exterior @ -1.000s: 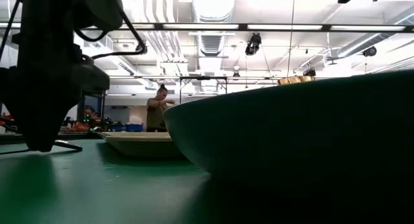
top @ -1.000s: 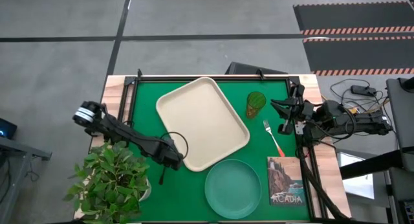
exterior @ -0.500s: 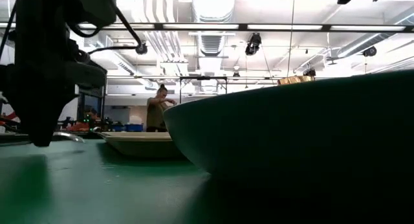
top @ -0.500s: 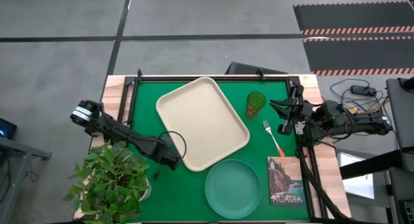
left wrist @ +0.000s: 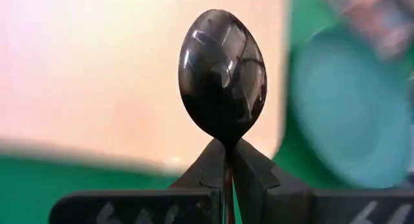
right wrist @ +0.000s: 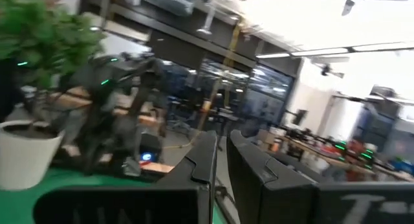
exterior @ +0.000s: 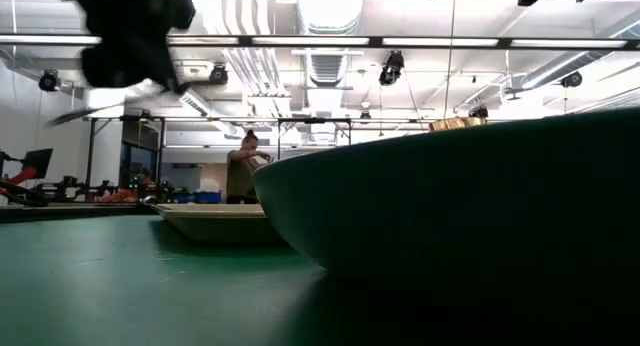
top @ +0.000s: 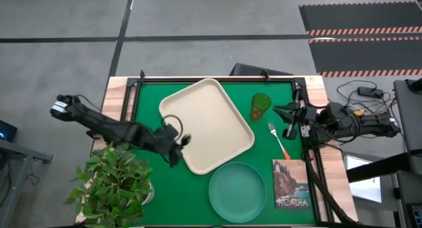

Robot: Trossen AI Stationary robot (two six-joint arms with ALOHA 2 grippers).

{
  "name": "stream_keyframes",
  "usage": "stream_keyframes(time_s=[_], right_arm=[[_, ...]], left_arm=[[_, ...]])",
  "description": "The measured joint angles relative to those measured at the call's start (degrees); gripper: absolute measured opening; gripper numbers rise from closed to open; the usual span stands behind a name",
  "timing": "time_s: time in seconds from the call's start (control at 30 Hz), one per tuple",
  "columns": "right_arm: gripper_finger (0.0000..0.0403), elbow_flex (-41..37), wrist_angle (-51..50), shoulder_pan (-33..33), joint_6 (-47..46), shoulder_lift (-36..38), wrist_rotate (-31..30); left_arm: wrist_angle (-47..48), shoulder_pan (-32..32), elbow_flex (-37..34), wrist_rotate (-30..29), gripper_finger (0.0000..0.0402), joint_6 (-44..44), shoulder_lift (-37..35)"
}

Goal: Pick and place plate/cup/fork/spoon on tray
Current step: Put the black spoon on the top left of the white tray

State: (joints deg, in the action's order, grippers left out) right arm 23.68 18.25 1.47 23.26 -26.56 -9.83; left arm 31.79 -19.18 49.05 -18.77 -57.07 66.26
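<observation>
Spoon [left wrist: 222, 72] pinched by its handle in left tool [left wrist: 225, 160], fingers closed tight on it, oval bowl sticking out past the fingertips, dark and glossy. Seen from above, left tool [top: 177, 143] at the tray's near-left edge, spoon [top: 185, 140] just over the rim. In low view, spoon [exterior: 85, 110] lifted clear of the surface, blurred, under the dark arm at upper left.

Tray [top: 206, 124] cream-white, lying at an angle on the green mat [top: 148, 109], bare. Also visible low and flat in low view [exterior: 215, 223] and as a pale blur behind the spoon in left wrist view [left wrist: 97, 75].

Plate [top: 237, 191] teal, on mat just near of the tray's near corner, almost touching its rim. Fills the right of low view [exterior: 470, 216]; blurred in left wrist view [left wrist: 349, 127].

Cup [top: 260, 105] amber, on mat right of the tray's far-right corner. Fork [top: 277, 140] red-handled, flat on mat between tray and right edge of the surface, tines pointing away.

Right tool [top: 282, 113] by the right edge, beside cup and fork, holding nothing; in right wrist view fingers [right wrist: 204, 160] nearly together, narrow gap.

Acadia book [top: 291, 184] right of plate. Potted plant [top: 113, 185] at near-left corner. Person [exterior: 242, 172] standing far back in the room.
</observation>
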Motion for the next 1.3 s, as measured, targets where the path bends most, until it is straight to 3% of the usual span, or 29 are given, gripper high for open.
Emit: stream_keyframes(time_s=[0.2, 0.4, 0.7, 0.87, 1.1, 1.3], right_arm=[[0.0027, 0.74, 0.71, 0.01, 0.06, -3.62, 5.53], [0.0027, 3.59, 0.48, 0.01, -0.73, -10.05, 5.85], [0.0027, 10.02, -0.5, -0.03, 0.79, -22.69, 12.34], [0.0027, 15.76, 0.03, -0.65, 4.79, -29.02, 13.85], [0.0027, 22.13, -2.07, -4.77, 5.89, -34.99, 27.19], [0.0027, 24.32, -0.79, -10.1, 4.17, -39.19, 39.36]], left_arm=[[-16.93, 3.81, -1.17, -1.0, 0.0, 19.32, -2.39], [-32.82, 6.22, -4.48, 4.14, 0.0, 33.56, -1.86], [-49.22, 8.09, -6.88, 6.76, 0.0, 44.09, 0.49], [-54.72, 8.84, -7.07, 11.53, 0.0, 47.08, 2.28], [-66.58, 10.55, -6.92, 25.27, 0.0, 50.08, 8.13], [-72.4, 12.1, -7.31, 33.14, 0.0, 53.0, 12.91]])
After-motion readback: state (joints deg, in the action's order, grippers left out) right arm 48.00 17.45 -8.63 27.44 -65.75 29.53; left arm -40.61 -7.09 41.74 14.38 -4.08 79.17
